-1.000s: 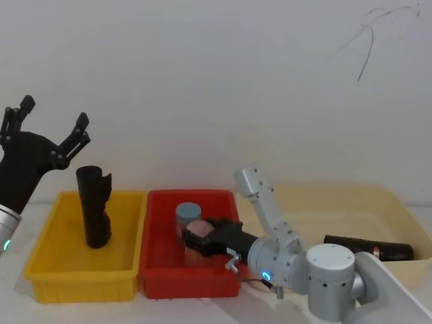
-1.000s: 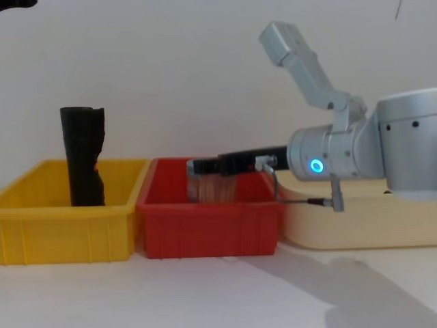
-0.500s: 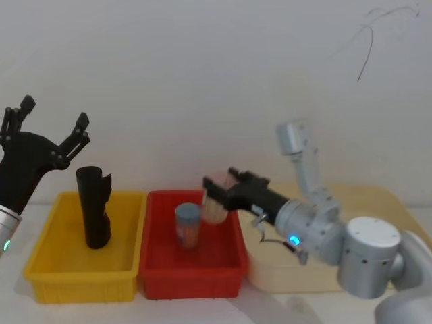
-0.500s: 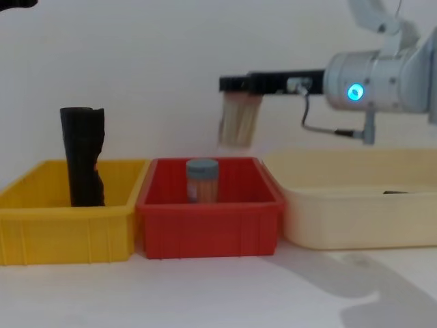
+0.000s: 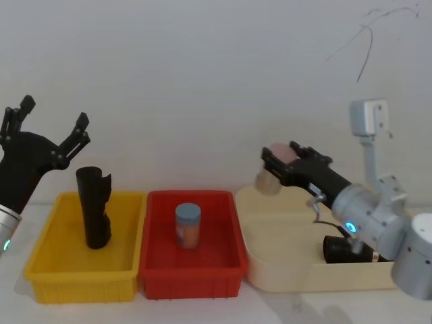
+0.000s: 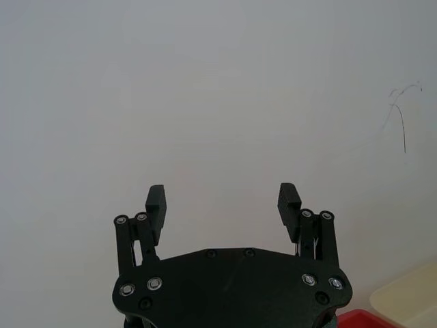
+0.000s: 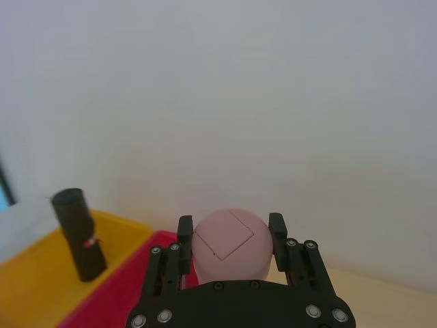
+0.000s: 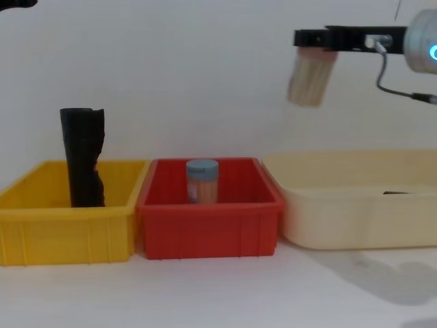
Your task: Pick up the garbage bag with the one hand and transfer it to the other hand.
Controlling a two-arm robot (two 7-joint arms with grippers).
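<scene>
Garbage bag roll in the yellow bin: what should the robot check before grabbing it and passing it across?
1. Garbage bag standing upright in the yellow bin: ok.
2. Left gripper open, raised above the bin: ok.
3. Nothing between that gripper and the bag: ok.
4. Right gripper free to receive: not ok, it is shut on a pink-lidded jar above the cream tub.
5. Bag loose, not wedged in the bin: cannot tell.

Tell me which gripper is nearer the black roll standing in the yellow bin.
Left. The left gripper hangs open just above the black roll; the right gripper is over the cream tub, holding a pink-capped jar.
</scene>
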